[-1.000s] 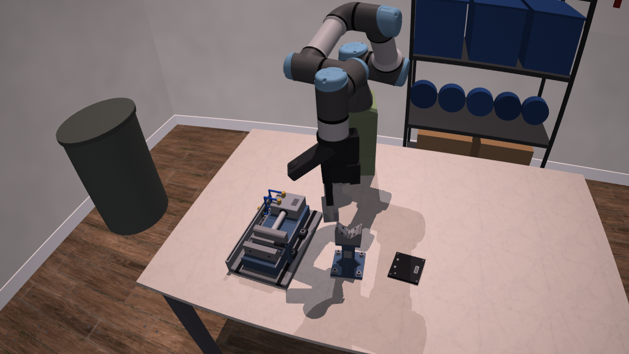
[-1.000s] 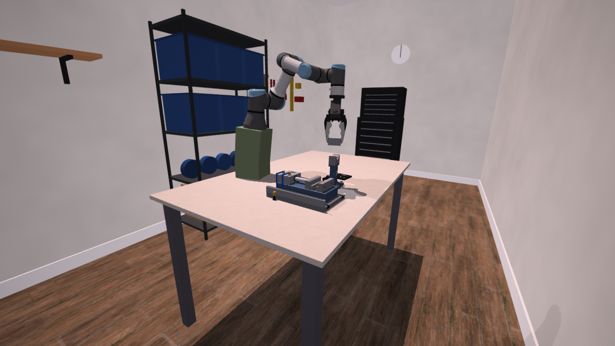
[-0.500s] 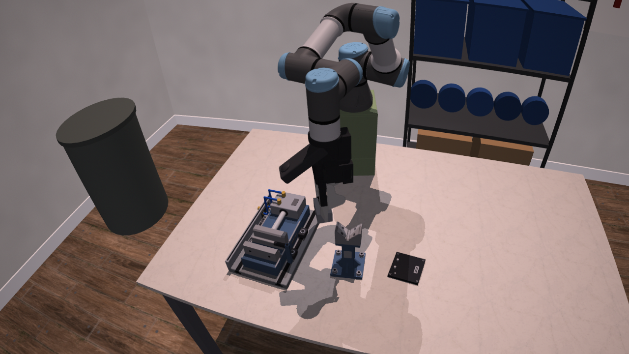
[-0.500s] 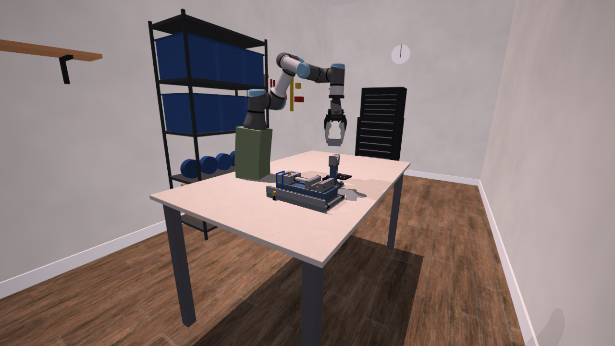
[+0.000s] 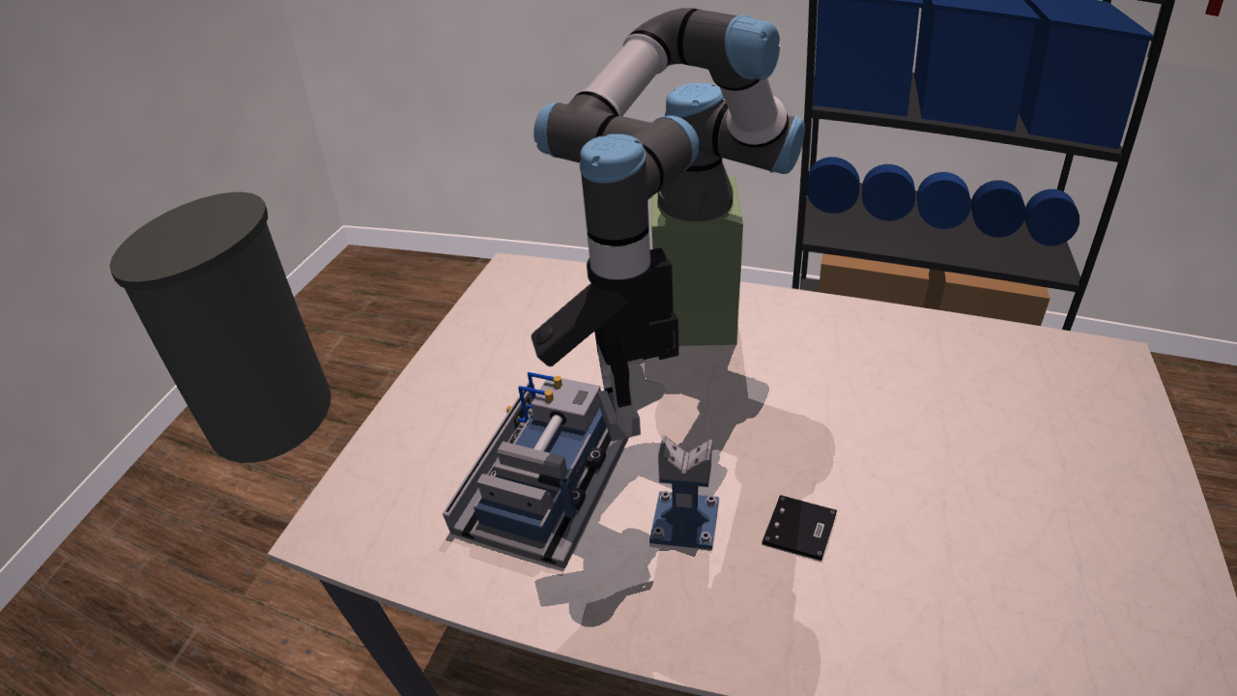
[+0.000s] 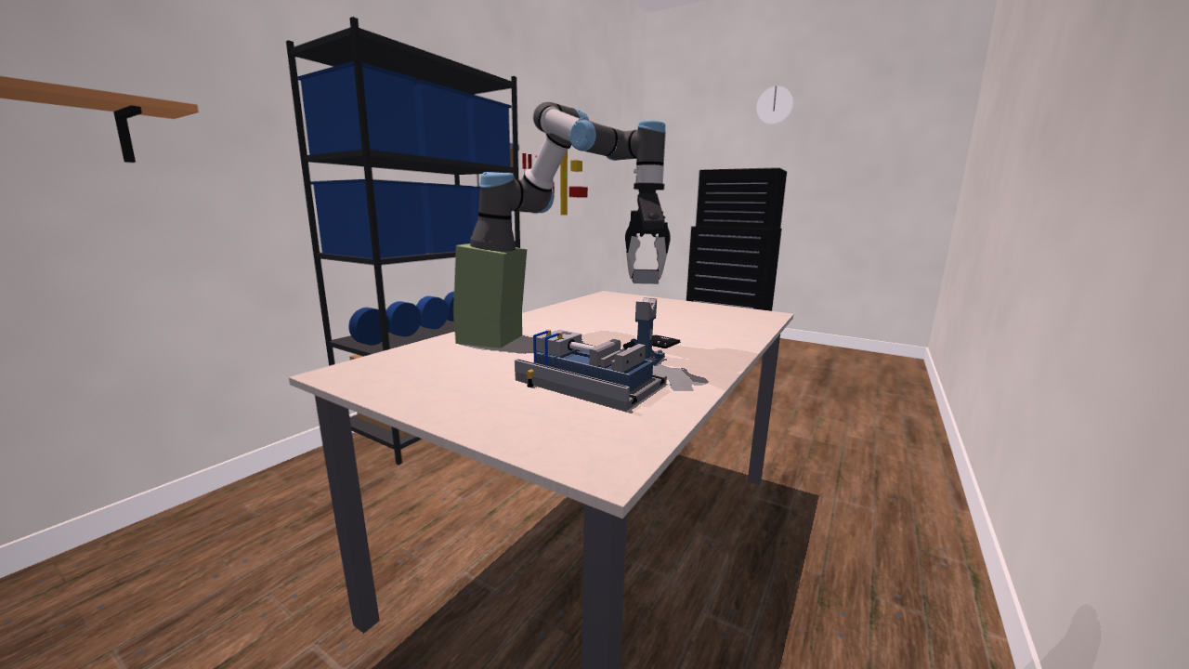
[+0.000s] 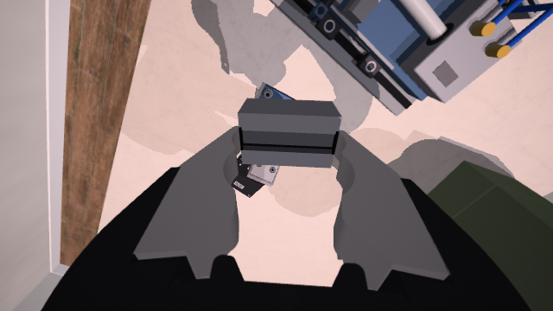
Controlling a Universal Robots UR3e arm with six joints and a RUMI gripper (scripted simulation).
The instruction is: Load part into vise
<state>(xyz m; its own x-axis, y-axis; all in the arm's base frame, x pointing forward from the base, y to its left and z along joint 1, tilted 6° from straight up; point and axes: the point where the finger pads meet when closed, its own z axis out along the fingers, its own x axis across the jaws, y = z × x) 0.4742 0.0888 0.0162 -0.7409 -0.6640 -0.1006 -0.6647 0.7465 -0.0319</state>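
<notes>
Pincer grips part high above V-block, beside vise

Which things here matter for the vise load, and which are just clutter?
In the job:
- part, gripped in the hand
- vise
- V-block
- infeed plate, now bare

Just around:
- dark bin
- shelf rack with blue boxes and discs
- cardboard boxes
- green pedestal
</notes>
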